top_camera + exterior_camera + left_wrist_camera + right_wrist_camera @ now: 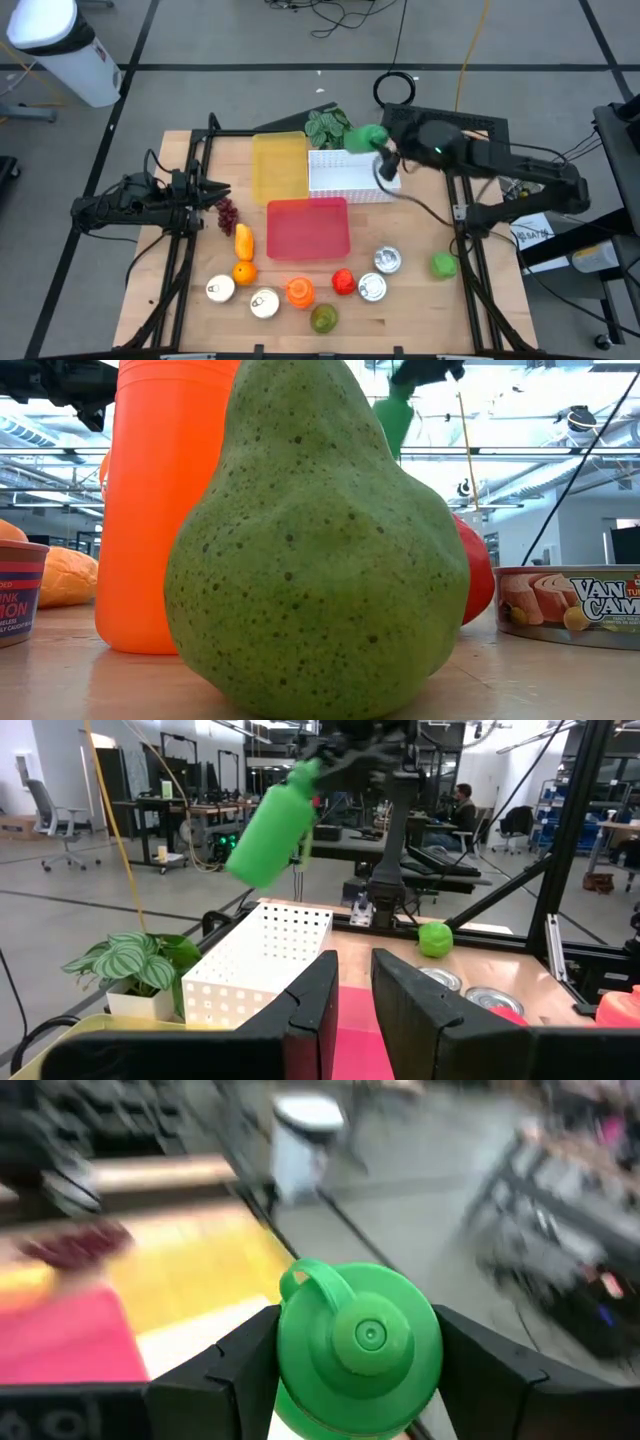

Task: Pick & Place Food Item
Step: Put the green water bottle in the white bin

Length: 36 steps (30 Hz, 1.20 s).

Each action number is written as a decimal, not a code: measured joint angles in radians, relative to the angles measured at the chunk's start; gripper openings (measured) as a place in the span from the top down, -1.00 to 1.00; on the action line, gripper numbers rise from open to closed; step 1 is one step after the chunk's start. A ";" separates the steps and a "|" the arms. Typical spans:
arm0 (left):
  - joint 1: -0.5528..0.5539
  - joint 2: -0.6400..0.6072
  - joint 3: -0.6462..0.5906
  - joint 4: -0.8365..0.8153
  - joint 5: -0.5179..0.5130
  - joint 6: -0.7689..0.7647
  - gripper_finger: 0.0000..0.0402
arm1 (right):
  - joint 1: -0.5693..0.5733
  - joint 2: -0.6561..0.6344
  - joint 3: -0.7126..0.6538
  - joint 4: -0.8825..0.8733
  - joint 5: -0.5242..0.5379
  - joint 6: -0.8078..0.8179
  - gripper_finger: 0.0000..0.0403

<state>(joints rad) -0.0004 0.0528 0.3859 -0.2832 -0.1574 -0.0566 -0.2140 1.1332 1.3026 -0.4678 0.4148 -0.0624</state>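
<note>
The right gripper (352,1370) is clamping a green bottle (367,137) and holding it aloft over the white perforated basket (352,172), at twelve o'clock on the table. Pick done; the release is judged outstanding. The left gripper (212,192) is waiting at nine o'clock, fingers slightly parted, empty.

High overhead; low view pressed against pear (315,550); wrists forward.

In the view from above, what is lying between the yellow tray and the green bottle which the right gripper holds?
In the high view, a small potted plant and the near end of the white perforated basket lie between the yellow tray and the green bottle, held by the right gripper.
</note>
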 joint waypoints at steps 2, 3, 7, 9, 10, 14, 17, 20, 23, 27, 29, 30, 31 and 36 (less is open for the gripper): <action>0.000 0.000 0.000 0.000 0.000 0.000 0.61 | -0.047 0.039 0.034 -0.091 -0.020 0.021 -0.06; 0.000 0.000 0.000 0.000 0.000 0.000 0.61 | -0.069 0.053 0.039 -0.120 -0.048 0.035 -0.06; 0.000 0.000 0.000 0.000 0.000 0.000 0.61 | -0.127 0.086 0.040 -0.226 -0.172 0.089 -0.05; 0.000 0.000 0.000 0.000 0.000 0.000 0.61 | -0.141 0.095 0.040 -0.267 -0.187 0.111 -0.06; 0.000 0.000 0.000 0.000 0.000 0.000 0.61 | -0.143 0.099 0.040 -0.282 -0.185 0.120 -0.06; 0.000 0.000 0.000 0.000 0.000 0.000 0.61 | -0.145 0.104 0.002 -0.277 -0.185 0.143 -0.06; 0.000 0.000 0.000 0.000 0.000 0.000 0.61 | -0.145 0.104 -0.046 -0.235 -0.190 0.157 -0.06; 0.000 0.000 0.000 0.000 0.000 0.000 0.61 | -0.146 0.104 -0.095 -0.211 -0.229 0.182 -0.06; 0.000 0.000 0.000 0.000 0.000 0.000 0.61 | -0.152 0.104 -0.134 -0.194 -0.240 0.196 -0.06; 0.000 0.000 0.000 0.000 0.000 0.000 0.61 | -0.153 0.104 -0.185 -0.157 -0.237 0.220 -0.06; 0.000 0.000 0.000 0.000 0.000 0.000 0.61 | -0.153 0.104 -0.208 -0.134 -0.237 0.232 -0.06; 0.000 0.000 0.000 0.000 0.000 0.000 0.61 | -0.153 0.104 -0.216 -0.133 -0.237 0.234 -0.06; 0.000 0.000 0.000 0.000 0.000 0.000 0.61 | -0.153 0.104 -0.224 -0.133 -0.236 0.234 -0.06; 0.000 0.000 0.000 0.000 -0.001 0.000 0.61 | -0.153 0.102 -0.272 -0.085 -0.237 0.235 -0.07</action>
<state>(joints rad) -0.0004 0.0528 0.3859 -0.2832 -0.1580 -0.0566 -0.3672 1.2348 1.0304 -0.5528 0.1780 0.1727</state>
